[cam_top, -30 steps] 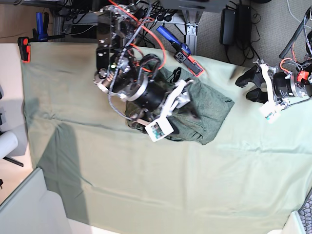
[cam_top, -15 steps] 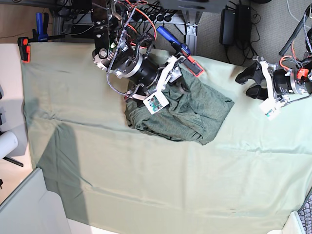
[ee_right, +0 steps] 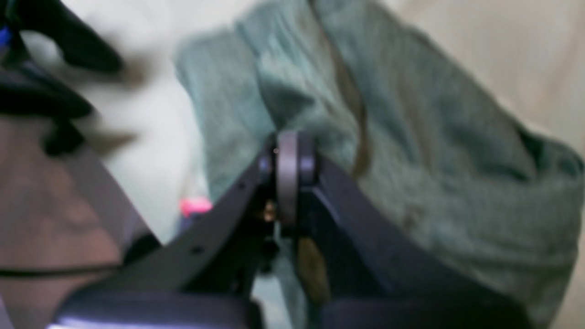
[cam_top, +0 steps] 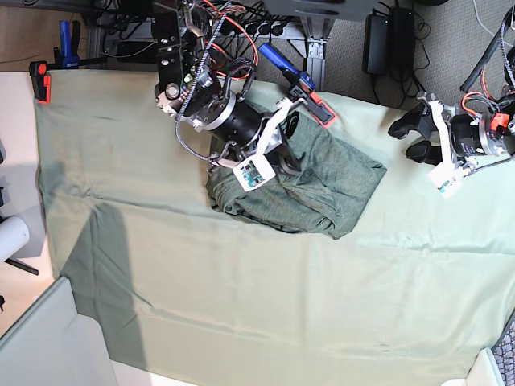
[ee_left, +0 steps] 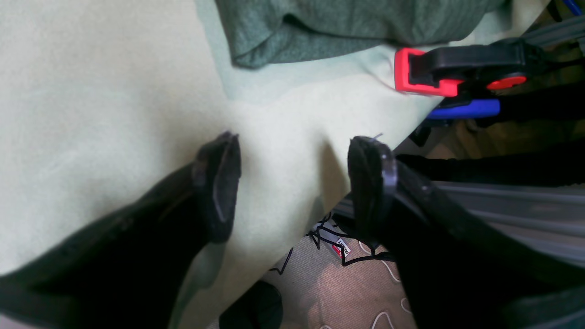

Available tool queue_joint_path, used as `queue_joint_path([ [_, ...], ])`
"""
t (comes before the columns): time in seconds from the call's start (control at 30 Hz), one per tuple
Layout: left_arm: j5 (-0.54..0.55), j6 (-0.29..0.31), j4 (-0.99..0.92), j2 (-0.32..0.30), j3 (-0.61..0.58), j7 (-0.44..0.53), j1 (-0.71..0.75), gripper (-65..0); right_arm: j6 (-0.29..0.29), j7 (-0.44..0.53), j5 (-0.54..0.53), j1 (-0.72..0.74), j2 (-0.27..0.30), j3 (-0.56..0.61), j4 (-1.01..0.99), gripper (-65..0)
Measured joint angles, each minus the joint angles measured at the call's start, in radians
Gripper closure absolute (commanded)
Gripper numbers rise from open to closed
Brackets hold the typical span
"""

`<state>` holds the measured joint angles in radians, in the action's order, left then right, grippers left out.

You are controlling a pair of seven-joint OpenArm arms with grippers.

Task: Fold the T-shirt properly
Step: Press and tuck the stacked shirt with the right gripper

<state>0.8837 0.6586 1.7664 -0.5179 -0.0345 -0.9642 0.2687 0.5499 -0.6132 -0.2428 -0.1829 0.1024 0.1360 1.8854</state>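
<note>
The T-shirt (cam_top: 322, 189) lies bunched in a rumpled heap on the pale green cloth (cam_top: 241, 297) that covers the worktop, toward the far edge and a little right of centre in the base view. Its folds pile thickest on the side under the right arm.

The right claw (ee_right: 288, 155) sits over the middle part of the heap. In its wrist view, which is blurred, the two fingers (ee_right: 297, 164) are pressed flat together with dark green fabric just behind their tips; whether any cloth is pinched between them I cannot tell. From above, the arm's body and its white camera mount (cam_top: 251, 170) cover the far-left part of the shirt.

The left claw (ee_left: 292, 178) hangs well apart from the shirt, at the right edge of the worktop in the base view. Its fingers (ee_left: 219, 183) stand wide with nothing between them, over the cloth's edge, with carpet and loose cables (ee_left: 338, 246) below.

A red-and-black clamp (ee_left: 457, 73) grips the cloth's far edge near the shirt, with a blue handle (ee_left: 466, 108) beside it. Another red clamp (cam_top: 40, 82) holds the far-left corner, and a blue one (cam_top: 64, 40) stands just behind it. A white roll (cam_top: 12, 239) lies off the left side.
</note>
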Motion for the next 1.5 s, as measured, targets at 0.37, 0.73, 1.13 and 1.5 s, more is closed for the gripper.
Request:
queue_joint_path([
  [0.37,-0.001,0.000,0.000,0.000,0.000,0.000,0.000,-39.7,0.001,-0.121,0.066,0.106,-0.086,0.209,0.000,0.0],
  [0.73,-0.002,0.000,0.000,0.000,0.000,0.000,0.000,-39.7,-0.008,-0.222,0.178,0.142,-0.083,0.121,0.132,-37.3],
  [1.13,0.000,0.000,0.000,0.000,0.000,0.006,0.000,-39.7,-0.019,-0.220,0.209,0.142,-0.019,0.087,-0.037,-37.3],
  [1.5,-0.001,0.000,0.000,0.000,0.000,0.007,0.000,-39.7,-0.019,-0.192,0.174,0.142,-0.016,0.087,-0.122,0.0],
])
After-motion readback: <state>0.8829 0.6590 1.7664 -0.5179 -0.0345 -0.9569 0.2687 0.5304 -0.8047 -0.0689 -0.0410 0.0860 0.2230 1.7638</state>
